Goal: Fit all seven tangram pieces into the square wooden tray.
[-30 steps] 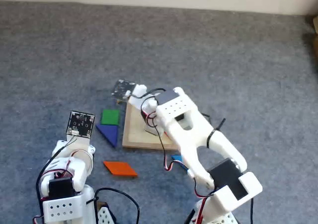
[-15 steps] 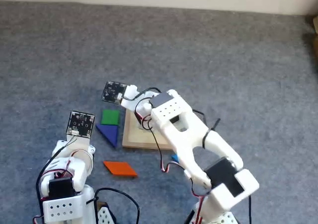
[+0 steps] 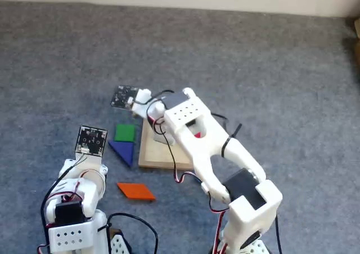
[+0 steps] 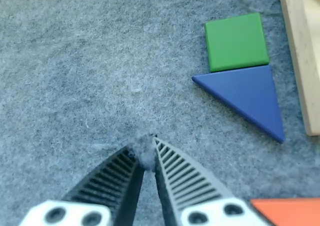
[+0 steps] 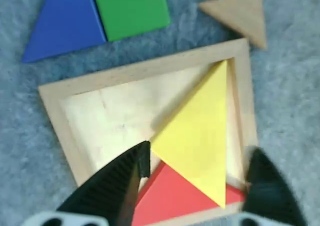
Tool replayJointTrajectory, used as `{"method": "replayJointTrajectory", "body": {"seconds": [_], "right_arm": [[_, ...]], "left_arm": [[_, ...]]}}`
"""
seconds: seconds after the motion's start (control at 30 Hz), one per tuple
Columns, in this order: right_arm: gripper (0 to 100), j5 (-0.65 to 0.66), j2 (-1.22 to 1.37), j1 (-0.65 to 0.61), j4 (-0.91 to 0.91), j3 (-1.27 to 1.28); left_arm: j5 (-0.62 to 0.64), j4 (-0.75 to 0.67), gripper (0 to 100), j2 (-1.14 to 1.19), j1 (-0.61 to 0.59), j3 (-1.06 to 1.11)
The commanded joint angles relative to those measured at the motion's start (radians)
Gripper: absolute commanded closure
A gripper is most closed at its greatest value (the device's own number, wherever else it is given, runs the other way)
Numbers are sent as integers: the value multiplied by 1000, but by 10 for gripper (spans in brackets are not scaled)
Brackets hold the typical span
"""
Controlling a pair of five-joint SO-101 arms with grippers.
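Observation:
The square wooden tray (image 5: 145, 70) holds a yellow triangle (image 5: 200, 136) along one side and a red triangle (image 5: 175, 196) beside it. My right gripper (image 5: 198, 158) hangs open just above the yellow triangle, one finger on each side. Outside the tray lie a green square (image 5: 130, 5), a blue triangle (image 5: 65, 23) and a small wooden triangle (image 5: 240, 13). In the high view the right arm (image 3: 197, 136) covers most of the tray (image 3: 147, 155). My left gripper (image 4: 149, 148) is shut and empty over the carpet, short of the blue triangle (image 4: 245, 93) and the green square (image 4: 235, 40).
An orange parallelogram (image 3: 135, 191) lies on the grey carpet in front of the blue triangle (image 3: 124, 150), close to the left arm (image 3: 79, 197). The green square (image 3: 124, 132) sits just left of the tray. Open carpet stretches behind and to the right.
The right arm has swung left and farther out over the tray. It now hides a small light-blue piece that showed in front of the tray. The left arm has kept still.

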Motion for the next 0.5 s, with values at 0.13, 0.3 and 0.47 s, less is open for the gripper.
{"method": "replayJointTrajectory", "body": {"seconds": [0.13,0.3,0.47], "right_arm": [[985,-38,-19,39,189,-177],[994,-193,-12,82,173,-176],[994,-272,-10,130,13,-70]], "left_arm": [[5,5,993,-28,-10,21],[5,5,993,-28,-10,21],[5,5,993,-28,-10,21]]}}
